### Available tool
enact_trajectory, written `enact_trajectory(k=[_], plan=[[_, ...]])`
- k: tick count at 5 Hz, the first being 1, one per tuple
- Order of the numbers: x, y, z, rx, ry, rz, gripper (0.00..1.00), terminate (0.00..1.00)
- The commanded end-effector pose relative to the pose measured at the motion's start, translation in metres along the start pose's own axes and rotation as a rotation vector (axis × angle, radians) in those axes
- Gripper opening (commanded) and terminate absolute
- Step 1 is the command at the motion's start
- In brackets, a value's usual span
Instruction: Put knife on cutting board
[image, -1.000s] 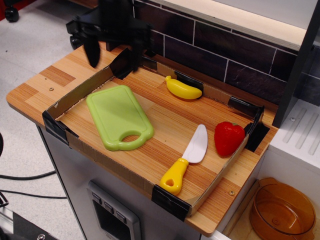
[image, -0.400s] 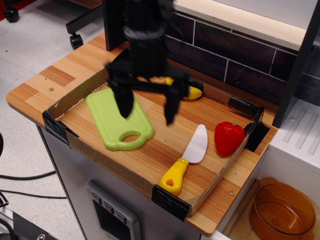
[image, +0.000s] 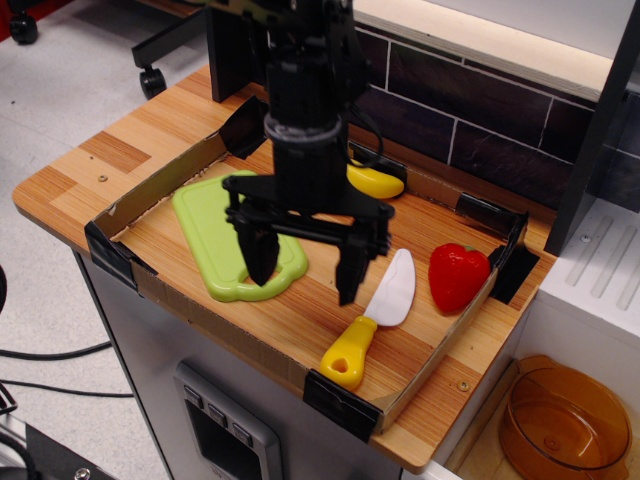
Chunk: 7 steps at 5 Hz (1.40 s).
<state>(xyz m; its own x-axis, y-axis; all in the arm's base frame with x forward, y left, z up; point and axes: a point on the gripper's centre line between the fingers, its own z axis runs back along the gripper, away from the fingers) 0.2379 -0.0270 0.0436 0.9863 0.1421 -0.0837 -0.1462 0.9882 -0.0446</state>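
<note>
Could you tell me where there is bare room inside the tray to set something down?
Bare wood lies between the cutting board and the tray's near wall, and between the banana and strawberry. It is crowded where the open gripper hangs beside the knife.

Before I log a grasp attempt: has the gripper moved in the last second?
Yes. The gripper has come from the tray's far left corner toward the near right, past the cutting board, jaws open beside the knife.
</note>
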Motion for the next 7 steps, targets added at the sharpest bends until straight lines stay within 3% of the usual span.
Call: enact_trajectory(k=[1, 2, 6, 7], plan=[[-0.005, -0.008, -0.017, 0.033, -0.071, -0.072, 1.0, 0.0], [-0.011, -0.015, -0.018, 0.014, -0.08, -0.092, 1.0, 0.0], [-0.013, -0.016, -0.052, 0.079, -0.045, -0.131, 1.0, 0.0], [-0.013, -0.013, -0.054, 0.086, -0.046, -0.135, 0.0, 0.0]])
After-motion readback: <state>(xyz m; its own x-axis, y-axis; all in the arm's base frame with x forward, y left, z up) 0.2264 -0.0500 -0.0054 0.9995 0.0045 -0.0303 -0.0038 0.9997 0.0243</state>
